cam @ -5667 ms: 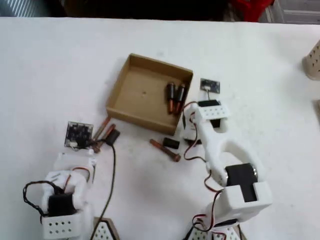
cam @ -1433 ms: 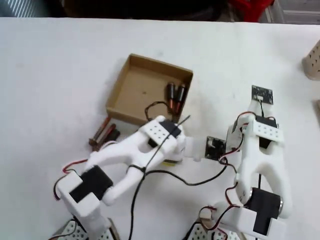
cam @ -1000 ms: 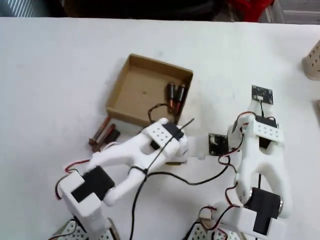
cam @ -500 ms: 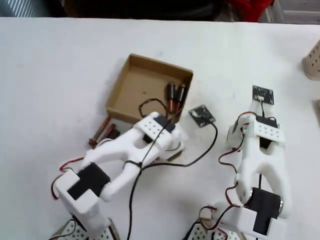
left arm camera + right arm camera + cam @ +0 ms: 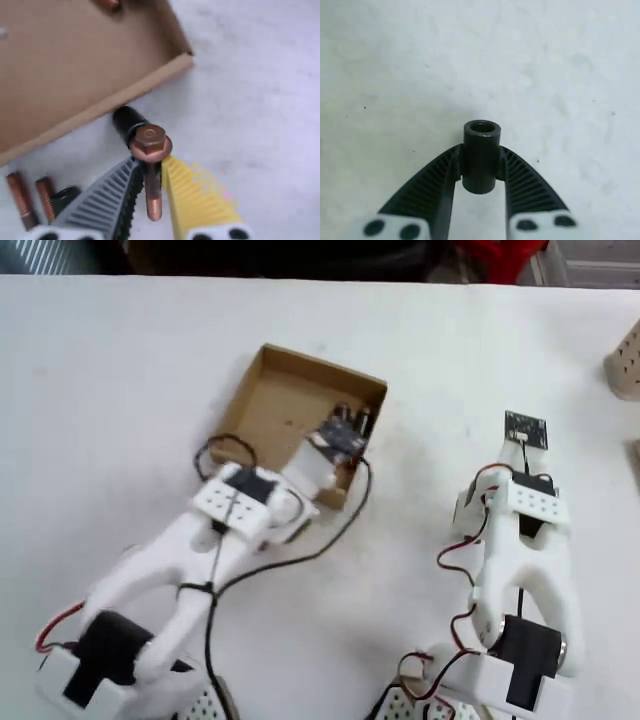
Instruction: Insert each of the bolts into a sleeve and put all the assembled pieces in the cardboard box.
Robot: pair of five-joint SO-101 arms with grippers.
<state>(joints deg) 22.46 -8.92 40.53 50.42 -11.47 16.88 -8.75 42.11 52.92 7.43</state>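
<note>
My left gripper is shut on a copper bolt, hex head towards the camera, shaft between the grey and yellow fingers. It hangs just outside the near wall of the cardboard box. A black cylindrical piece lies right behind the bolt's head, against that wall. In the high view the left arm ends at the box, partly hiding the assembled pieces inside. My right gripper is shut on an upright black sleeve, bore up, above bare table. The right arm is right of the box.
Two loose copper bolts and a black sleeve lie on the white table beside the box. A beige perforated object stands at the table's right edge. A black cable trails across the table from the left wrist.
The left arm has swung left and back from the table's middle to the box's near wall. The right arm has kept still.
</note>
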